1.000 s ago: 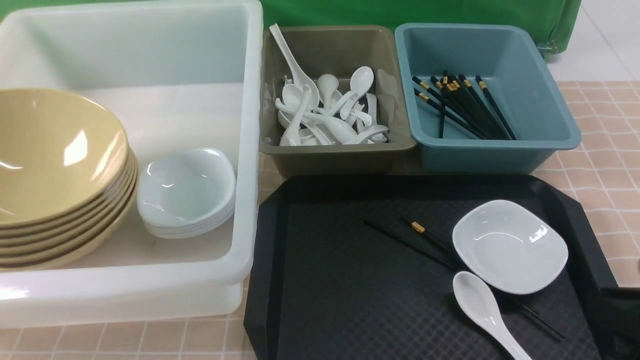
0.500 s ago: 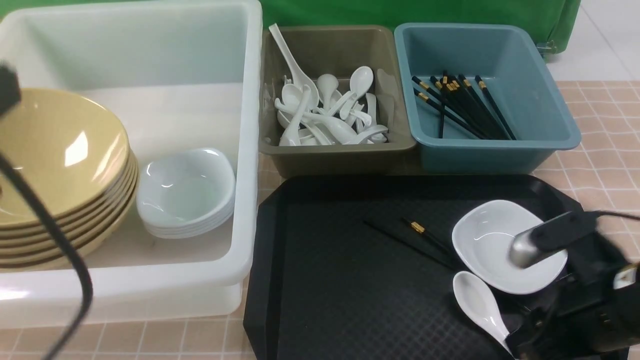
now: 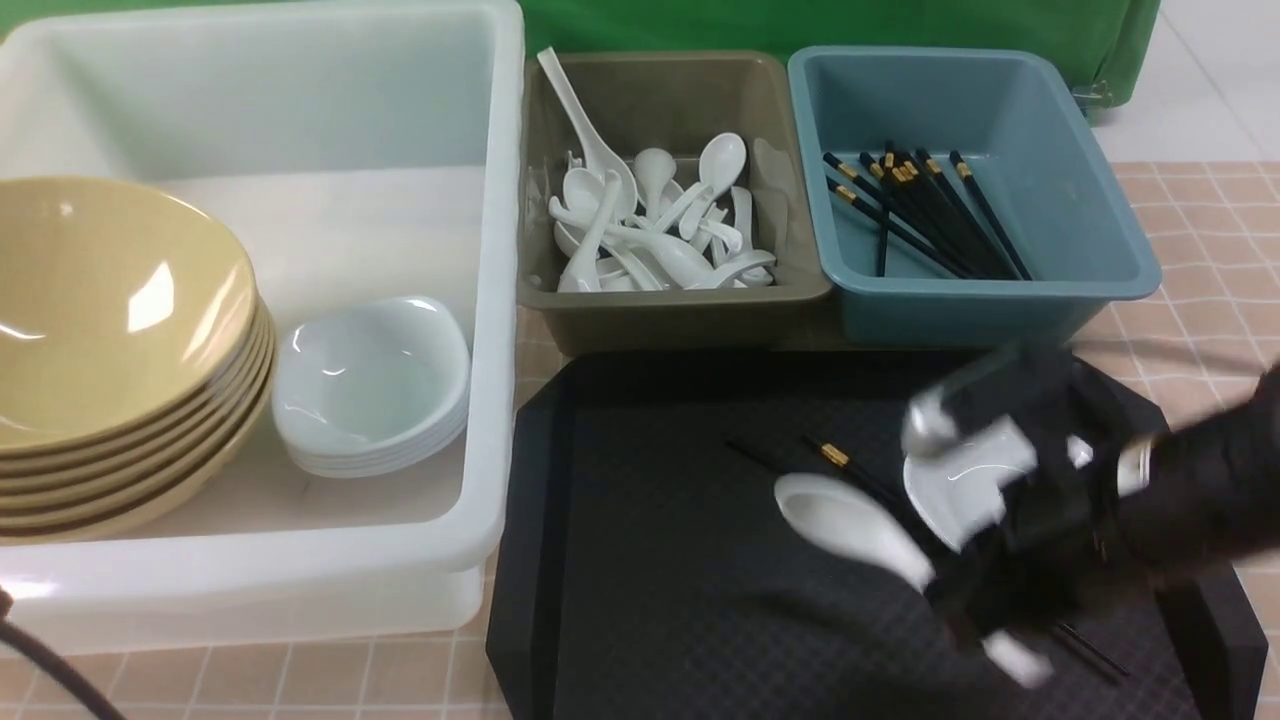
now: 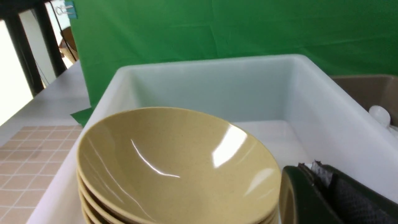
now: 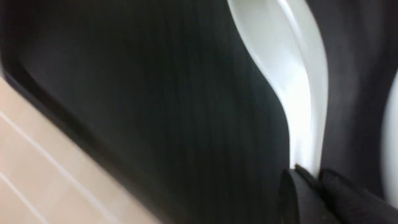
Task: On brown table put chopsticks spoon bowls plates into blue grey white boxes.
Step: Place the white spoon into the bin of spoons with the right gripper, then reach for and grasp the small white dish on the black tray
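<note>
My right gripper (image 3: 962,598) reaches in from the right, blurred, and is shut on the handle of the white spoon (image 3: 845,522), which hangs tilted over the black tray. In the right wrist view the spoon (image 5: 298,93) runs out from the closed gripper (image 5: 311,175). A white plate (image 3: 965,480) lies on the tray, partly behind the arm, with black chopsticks (image 3: 840,460) beside it. My left gripper (image 4: 307,168) is shut on nothing, next to the stacked tan bowls (image 4: 174,161) in the white box (image 4: 326,124). It is out of the front view.
The white box (image 3: 495,300) holds the bowls (image 3: 100,300) and stacked plates (image 3: 370,380). The grey box (image 3: 680,300) holds several spoons, the blue box (image 3: 1000,300) several chopsticks. The black tray (image 3: 680,560) lies on the brown table (image 3: 1210,260). A green backdrop hangs behind.
My right arm came in from the lower right, closed on the spoon and carried it up and to the left. The left arm's cable now shows at the lower left of the front view.
</note>
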